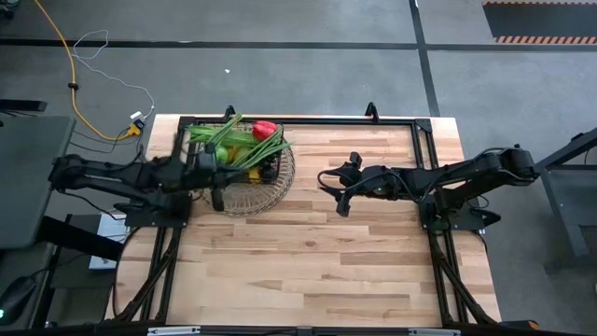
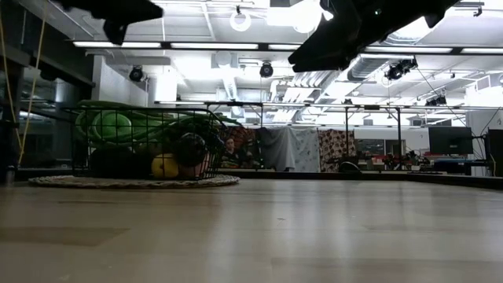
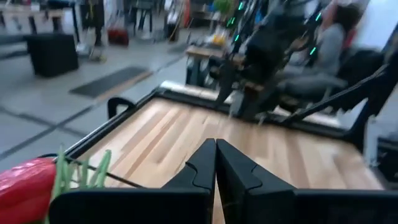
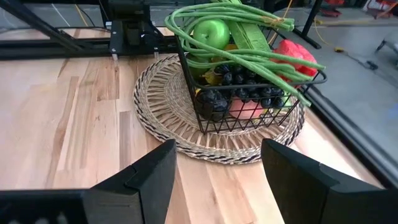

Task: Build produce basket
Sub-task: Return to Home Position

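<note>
The dark wire basket (image 1: 244,161) stands on a round woven mat (image 4: 186,134) at the table's far left. It is heaped with produce: a red pepper (image 1: 265,130), long green beans (image 4: 249,53), a green apple (image 4: 210,32), dark grapes (image 4: 239,93) and a lemon (image 2: 165,165). My left gripper (image 3: 216,149) is shut and hangs raised over the basket's near-left side (image 1: 222,179), pointing about level toward the right. My right gripper (image 4: 217,165) is open and hovers above mid-table (image 1: 332,190), facing the basket from the right, with nothing between its fingers.
Black frame rails (image 1: 308,119) run along the table's far edge and down both sides. Bare wood (image 1: 308,261) stretches between the two grippers and toward the near edge. A seated person (image 3: 329,43) shows in the room beyond the table.
</note>
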`<state>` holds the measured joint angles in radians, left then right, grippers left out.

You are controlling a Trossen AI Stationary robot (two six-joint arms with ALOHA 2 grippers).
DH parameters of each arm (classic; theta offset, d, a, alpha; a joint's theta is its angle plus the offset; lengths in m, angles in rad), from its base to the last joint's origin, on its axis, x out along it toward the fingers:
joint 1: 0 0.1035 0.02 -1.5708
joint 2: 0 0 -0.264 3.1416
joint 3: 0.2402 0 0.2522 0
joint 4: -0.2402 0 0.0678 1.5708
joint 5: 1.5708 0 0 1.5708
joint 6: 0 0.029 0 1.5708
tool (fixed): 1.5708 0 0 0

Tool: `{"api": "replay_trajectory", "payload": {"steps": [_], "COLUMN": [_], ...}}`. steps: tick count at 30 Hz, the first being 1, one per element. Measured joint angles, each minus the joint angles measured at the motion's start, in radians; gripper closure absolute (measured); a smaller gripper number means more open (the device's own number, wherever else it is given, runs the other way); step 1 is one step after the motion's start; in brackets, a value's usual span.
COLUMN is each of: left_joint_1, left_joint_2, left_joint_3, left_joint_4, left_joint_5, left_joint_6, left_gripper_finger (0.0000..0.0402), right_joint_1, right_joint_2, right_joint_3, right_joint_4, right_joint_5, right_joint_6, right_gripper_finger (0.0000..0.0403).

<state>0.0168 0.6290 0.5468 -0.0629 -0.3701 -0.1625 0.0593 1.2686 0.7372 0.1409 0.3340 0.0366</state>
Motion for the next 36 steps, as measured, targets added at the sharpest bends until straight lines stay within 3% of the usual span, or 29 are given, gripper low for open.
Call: {"api": "replay_trajectory", "payload": {"steps": [3, 7, 18, 22, 30, 36], "left_joint_1": [-0.050, -0.084, -0.088, -0.088, -0.066, -0.012], "left_joint_2": [-0.098, -0.218, -0.527, -0.618, -0.625, -0.609], "left_joint_3": [-0.134, -0.263, -0.389, -0.431, -0.494, -0.537], "left_joint_4": [0.101, 0.111, 0.027, 0.006, -0.009, 0.113], "left_joint_5": [-0.030, -0.050, -0.019, -0.023, -0.025, 0.090], "left_joint_6": [0.011, 0.017, 0.061, 0.067, 0.064, 0.103], "left_gripper_finger": [0.0401, 0.0401, 0.0401, 0.0401, 0.0401, 0.0401], "right_joint_1": [0.000, 0.000, 0.000, 0.001, 0.000, 0.001], "right_joint_2": [0.010, 0.036, 0.052, 0.046, -0.064, -0.152], "right_joint_3": [0.000, -0.001, 0.000, 0.000, 0.000, 0.000], "right_joint_4": [-0.005, 0.002, 0.015, 0.002, -0.185, -0.363], "right_joint_5": [0.000, 0.000, 0.000, 0.044, 0.041, 0.004], "right_joint_6": [0.016, 0.015, 0.059, 0.128, 0.159, 0.168], "right_gripper_finger": [0.0176, 0.0176, 0.0176, 0.0176, 0.0176, 0.0176]}}
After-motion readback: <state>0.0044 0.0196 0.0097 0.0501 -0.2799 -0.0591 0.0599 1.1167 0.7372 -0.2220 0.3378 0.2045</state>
